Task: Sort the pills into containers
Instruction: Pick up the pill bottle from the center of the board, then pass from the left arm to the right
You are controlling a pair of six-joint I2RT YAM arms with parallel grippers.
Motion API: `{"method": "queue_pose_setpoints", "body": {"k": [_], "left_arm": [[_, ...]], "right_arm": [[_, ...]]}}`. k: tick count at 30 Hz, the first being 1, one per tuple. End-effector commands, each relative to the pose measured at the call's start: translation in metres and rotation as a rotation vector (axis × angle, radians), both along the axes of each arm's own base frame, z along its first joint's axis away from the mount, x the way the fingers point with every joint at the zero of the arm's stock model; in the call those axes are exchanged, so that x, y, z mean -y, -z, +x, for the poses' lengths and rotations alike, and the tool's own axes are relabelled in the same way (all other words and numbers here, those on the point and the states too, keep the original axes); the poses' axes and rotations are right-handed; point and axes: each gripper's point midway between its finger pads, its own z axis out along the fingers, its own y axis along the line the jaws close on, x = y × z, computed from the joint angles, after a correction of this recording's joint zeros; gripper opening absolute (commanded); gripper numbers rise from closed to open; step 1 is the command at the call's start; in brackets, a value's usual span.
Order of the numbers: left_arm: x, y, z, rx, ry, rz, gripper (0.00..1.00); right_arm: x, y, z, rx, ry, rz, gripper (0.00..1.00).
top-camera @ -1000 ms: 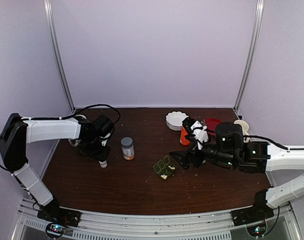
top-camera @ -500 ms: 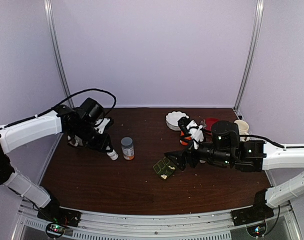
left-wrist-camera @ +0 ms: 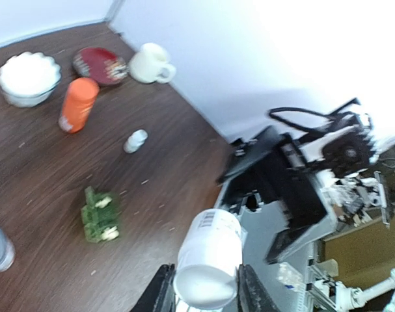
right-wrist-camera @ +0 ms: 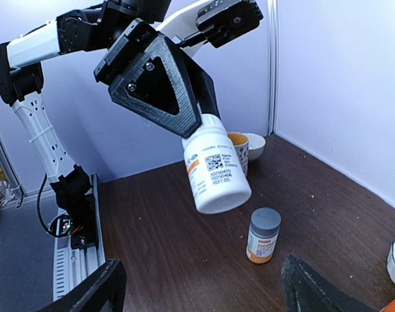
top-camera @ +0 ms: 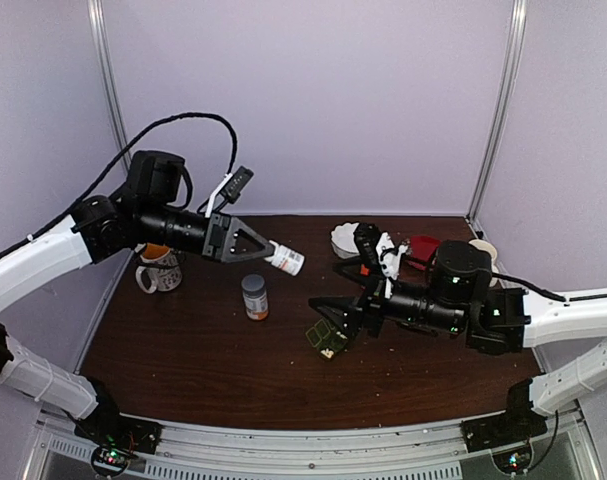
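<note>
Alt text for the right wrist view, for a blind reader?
The left gripper, jaws shut on a tilted white labelled bottle, hangs above a dark wooden table. A grey-capped bottle stands on it, a mug by the far wall; the right gripper frames the bottom corners with open jaws.

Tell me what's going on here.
The left tool holds a small white bottle in the air, tilted toward the right arm. The right tool is open and aimed at that bottle, well clear of the green pill box, which shows whitish pills inside. A grey-capped bottle stands alone.
</note>
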Motion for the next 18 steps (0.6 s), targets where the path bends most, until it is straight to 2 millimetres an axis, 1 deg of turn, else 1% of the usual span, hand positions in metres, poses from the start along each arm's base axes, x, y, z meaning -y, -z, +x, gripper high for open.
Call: {"method": "queue_pose_setpoints", "body": {"k": [1,4,6,10,15,18], "left_arm": [[0.027,-0.059,-0.022,0.058,0.149,-0.18,0.03],[0.034,-0.065,-0.027,0.061,0.175,-0.193,0.03],[0.036,-0.067,-0.028,0.058,0.181,-0.199,0.02],[0.038,-0.066,-0.027,0.05,0.185,-0.201,0.0],[0.039,-0.063,-0.027,0.037,0.189,-0.196,0.0],[0.04,-0.062,-0.027,0.037,0.192,-0.195,0.0]], "right_arm": [[0.009,-0.035,0.003,0.108,0.05,0.105,0.84],[0.012,-0.04,0.005,0.164,0.072,0.111,0.82],[0.014,-0.043,0.008,0.177,0.097,0.113,0.78],[0.015,-0.049,0.008,0.197,0.101,0.132,0.74],[0.015,-0.054,0.005,0.222,0.083,0.137,0.61],[0.01,-0.056,-0.001,0.232,0.048,0.136,0.6]]}}
